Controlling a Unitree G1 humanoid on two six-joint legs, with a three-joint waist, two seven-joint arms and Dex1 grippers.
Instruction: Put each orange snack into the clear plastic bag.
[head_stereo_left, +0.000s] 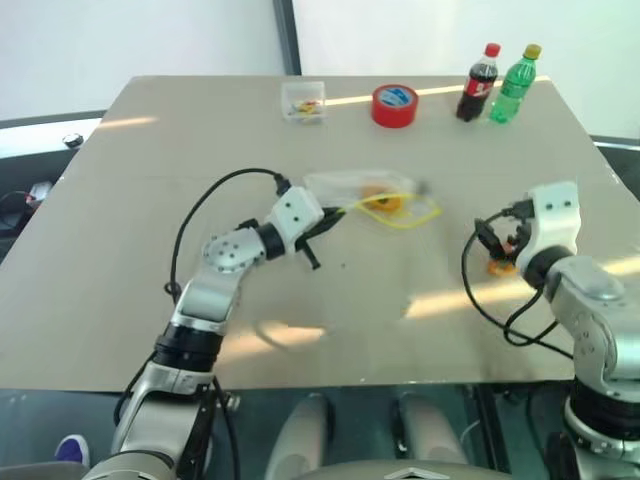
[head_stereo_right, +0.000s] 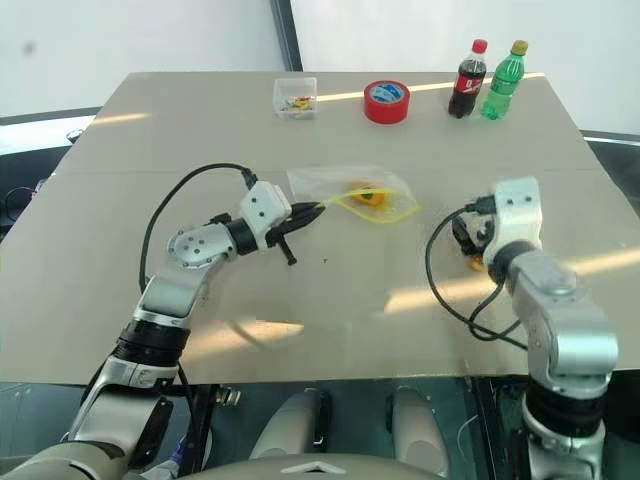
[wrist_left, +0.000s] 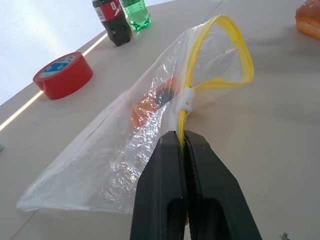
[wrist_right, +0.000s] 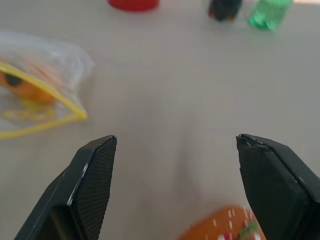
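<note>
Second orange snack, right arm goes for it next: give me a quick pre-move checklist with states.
1. First orange snack inside clear plastic bag: ok.
2. Left gripper pinching the bag's yellow strip: ok.
3. Bag mouth held open: ok.
4. Right gripper open, nothing between its fingers: ok.
5. Second orange snack on the table, close below the right gripper: ok.
6. Fingers centred over it: not ok.

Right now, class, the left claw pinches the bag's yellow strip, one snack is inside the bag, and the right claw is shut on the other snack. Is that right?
One thing is wrong. The right claw is open, and the second snack lies on the table below it, as the right wrist view shows. The left claw does pinch the bag by its yellow strip, with one snack inside.
</note>
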